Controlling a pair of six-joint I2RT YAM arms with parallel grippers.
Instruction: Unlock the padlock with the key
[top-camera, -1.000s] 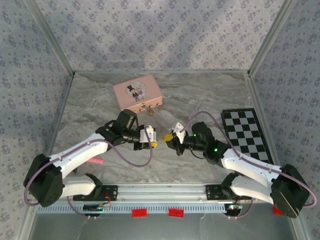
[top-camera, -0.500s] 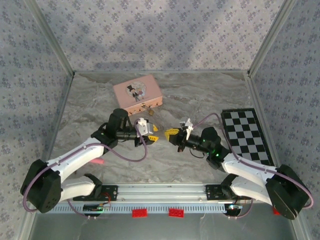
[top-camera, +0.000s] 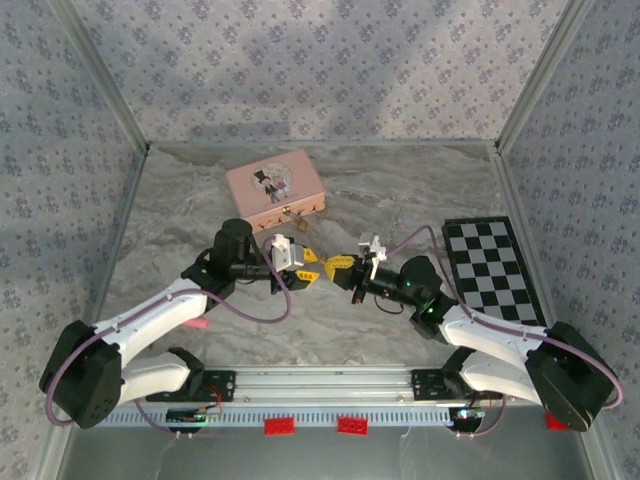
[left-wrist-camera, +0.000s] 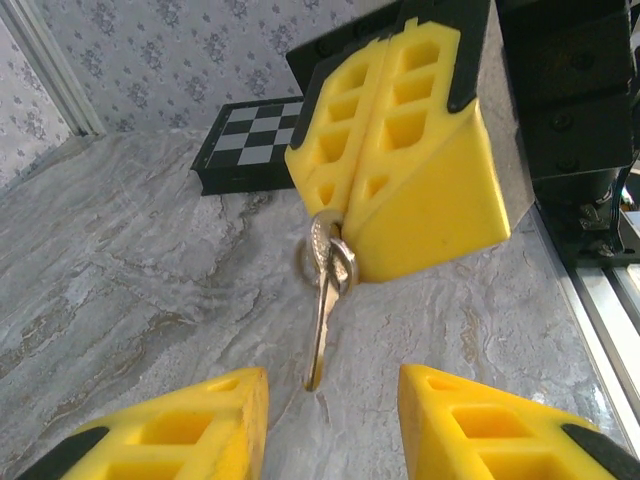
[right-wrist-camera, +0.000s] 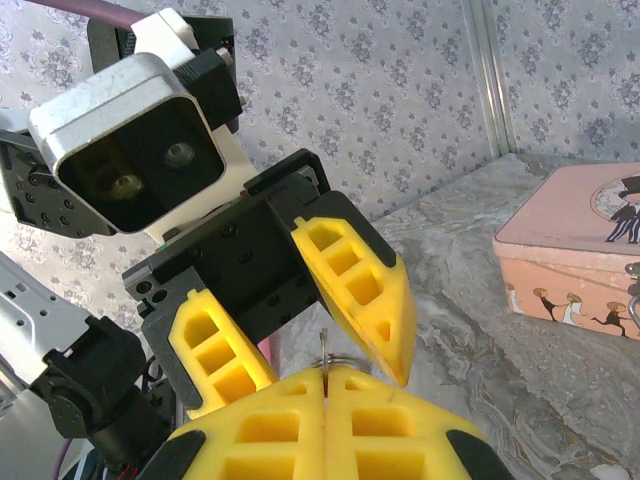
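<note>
Key (left-wrist-camera: 318, 330): hangs pinched in right gripper (left-wrist-camera: 350, 258), centre frame. Left gripper (left-wrist-camera: 333, 402): jaws apart, beneath it. Padlock (top-camera: 299, 223): untouched; unlocking remains.

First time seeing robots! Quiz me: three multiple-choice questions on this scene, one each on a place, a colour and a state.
1. Where on the grey marble table does the black-and-white checkered board lie?
A) right side B) left side C) centre
2. What colour are the grippers' foam fingers?
A) blue B) yellow C) white
3. The right gripper is:
A) open, empty B) shut on the ring of the small silver key C) shut on a padlock

Answers: 1 A, it lies along the right wall; 2 B, yellow in both wrist views; 3 B, closed fingers pinch the ring, key dangling.
</note>
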